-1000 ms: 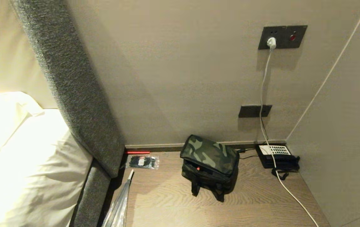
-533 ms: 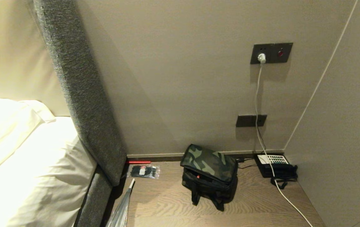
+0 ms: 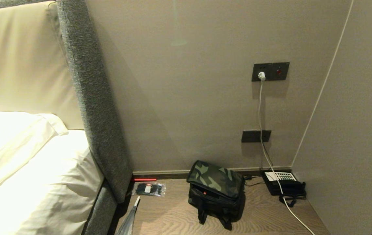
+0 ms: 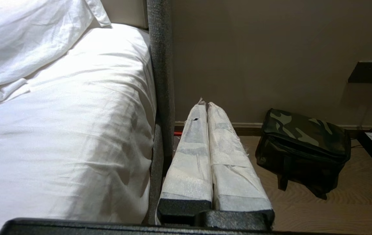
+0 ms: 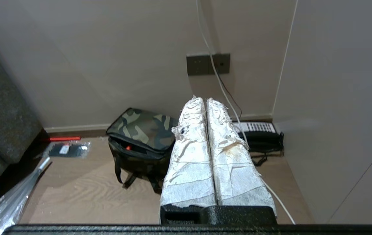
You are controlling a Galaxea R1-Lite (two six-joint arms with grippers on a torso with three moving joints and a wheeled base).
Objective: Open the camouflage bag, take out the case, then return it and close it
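1. Head view is shifted as a whole against a second ago: the wall, bed (image 3: 36, 169), bag and phone are all shown lower and smaller, with more wall above the socket plate (image 3: 270, 71). This is read as the camera being tilted up and back by the torso, not as any object being moved.
2. Against the wall, the wooden floor is seen with the bag (image 3: 216, 192) at its middle, well apart from both grippers. The lid is lifted slightly at the front, and a red spot is shown in the gap.
3. No case is seen outside the bag; whether it lies inside cannot be told.
4. The phone (image 3: 283, 184) is placed right of the bag, the clear packet (image 3: 150, 189) left of it, neither touching it.
5. The left gripper (image 4: 205, 105) is clenched on nothing, and parked near the bed edge.
6. The right gripper (image 5: 200, 99) is clenched too, empty, aimed over the bag.
7. Judged from this, no handling is under way; only the robot's posture is being changed.
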